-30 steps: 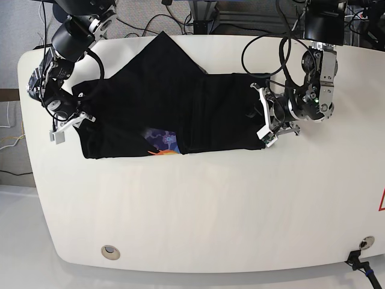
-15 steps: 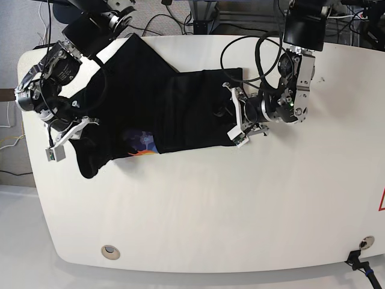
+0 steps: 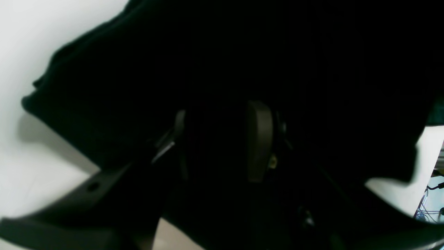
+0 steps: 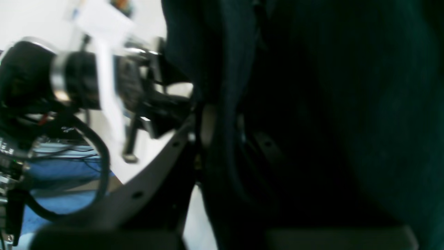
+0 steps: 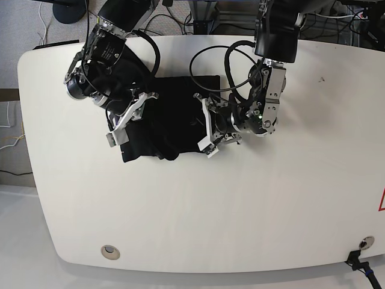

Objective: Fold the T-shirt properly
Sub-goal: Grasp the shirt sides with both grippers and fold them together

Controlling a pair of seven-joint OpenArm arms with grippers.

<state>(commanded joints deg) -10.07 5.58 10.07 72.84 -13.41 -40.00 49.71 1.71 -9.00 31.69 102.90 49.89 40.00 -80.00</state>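
Observation:
The black T-shirt lies bunched into a compact heap on the white table, plain side showing. My left gripper pinches the heap's right edge. My right gripper grips its left edge, and the two stand close together. In the left wrist view the left gripper has dark cloth of the T-shirt packed between its fingers. The right wrist view shows the right gripper shut on a hanging fold of the T-shirt.
Cables and stands crowd the table's far edge. A round metal grommet sits near the front left, a socket at the front right. The other arm shows blurred in the right wrist view.
Both grippers have swung inward toward the table's middle, dragging the shirt's two ends together. The spread shirt has become a small heap, and the coloured print no longer shows.

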